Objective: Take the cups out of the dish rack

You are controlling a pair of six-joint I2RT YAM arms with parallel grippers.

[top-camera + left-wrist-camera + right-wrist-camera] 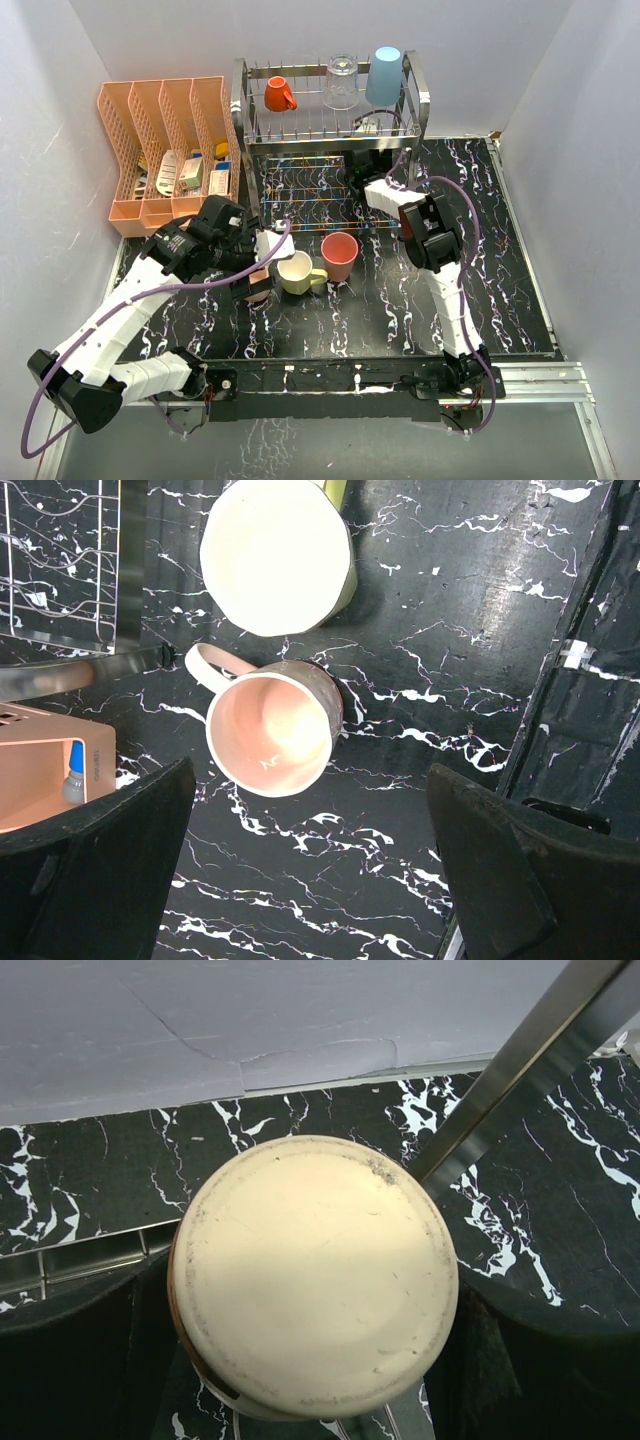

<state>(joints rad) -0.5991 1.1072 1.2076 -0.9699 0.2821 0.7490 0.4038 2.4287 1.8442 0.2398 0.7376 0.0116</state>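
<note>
Tabletop bare round pink mug, L fingers spread; R fingers closing on cup (rack post beside).

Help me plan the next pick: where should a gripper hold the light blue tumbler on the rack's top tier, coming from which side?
Probably its smooth side wall, from above. The light blue tumbler has no handle and stands upside down at the dish rack's right end, with the clear glass and end frame flanking it.

Plain white walls on three sides, black white-veined marble tabletop, aluminium rail at near edge
</note>
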